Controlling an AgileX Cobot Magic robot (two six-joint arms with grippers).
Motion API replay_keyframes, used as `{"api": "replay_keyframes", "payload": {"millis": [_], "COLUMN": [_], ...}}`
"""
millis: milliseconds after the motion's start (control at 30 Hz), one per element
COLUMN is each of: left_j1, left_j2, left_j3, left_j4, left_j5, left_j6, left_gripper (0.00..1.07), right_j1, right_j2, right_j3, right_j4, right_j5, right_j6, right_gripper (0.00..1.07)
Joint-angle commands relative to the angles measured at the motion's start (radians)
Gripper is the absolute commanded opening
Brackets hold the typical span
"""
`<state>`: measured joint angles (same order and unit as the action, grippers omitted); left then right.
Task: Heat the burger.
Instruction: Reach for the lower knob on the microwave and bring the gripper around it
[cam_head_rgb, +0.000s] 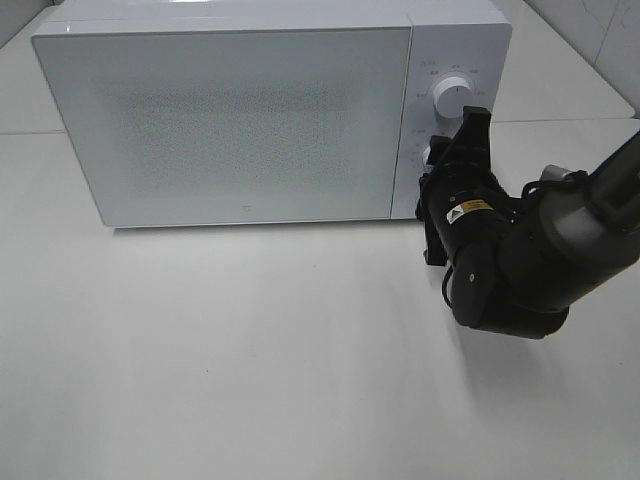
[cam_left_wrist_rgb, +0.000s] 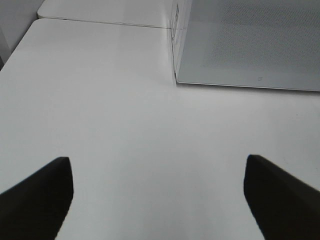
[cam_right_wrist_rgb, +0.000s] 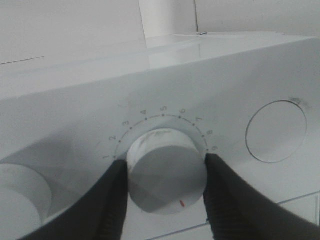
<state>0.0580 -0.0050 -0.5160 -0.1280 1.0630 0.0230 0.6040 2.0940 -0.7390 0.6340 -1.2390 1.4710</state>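
Note:
The burger is out of view in every frame. A white microwave (cam_head_rgb: 240, 110) stands at the back of the table with its door shut. My right gripper (cam_head_rgb: 447, 152) reaches its control panel. In the right wrist view my right gripper (cam_right_wrist_rgb: 167, 161) has its two fingers pressed on either side of the numbered lower dial knob (cam_right_wrist_rgb: 167, 177). The upper knob (cam_head_rgb: 453, 97) is free. My left gripper (cam_left_wrist_rgb: 160, 200) is open and empty above the bare table, short of the microwave's near left corner (cam_left_wrist_rgb: 176, 80). It does not show in the exterior high view.
The white table (cam_head_rgb: 250, 350) spreads in front of the microwave. A second knob (cam_right_wrist_rgb: 17, 192) and a round flat button (cam_right_wrist_rgb: 276, 131) flank the gripped dial. My right arm (cam_head_rgb: 540, 250) hangs over the table's right side.

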Motion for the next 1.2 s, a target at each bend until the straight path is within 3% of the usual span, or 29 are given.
{"api": "replay_keyframes", "payload": {"millis": [33, 467, 933, 1200], "left_j1": [0.000, 0.000, 0.000, 0.000], "left_j2": [-0.017, -0.017, -0.017, -0.017], "left_j3": [0.001, 0.001, 0.001, 0.001], "left_j4": [-0.006, -0.006, -0.006, -0.006], "left_j5": [0.006, 0.006, 0.006, 0.006], "left_j6": [0.001, 0.001, 0.001, 0.001], "left_gripper": [0.85, 0.85, 0.85, 0.85], "right_j1": [-0.001, -0.001, -0.001, -0.001], "right_j2": [-0.002, -0.002, -0.002, -0.002], "right_j3": [-0.029, -0.012, -0.012, -0.012], "right_j4": [-0.049, 0.004, 0.034, 0.048], "right_j5": [-0.194, -0.194, -0.194, -0.194], "right_j6": [0.007, -0.070, -0.111, -0.117], "right_gripper": [0.05, 0.12, 0.43, 0.44]}}
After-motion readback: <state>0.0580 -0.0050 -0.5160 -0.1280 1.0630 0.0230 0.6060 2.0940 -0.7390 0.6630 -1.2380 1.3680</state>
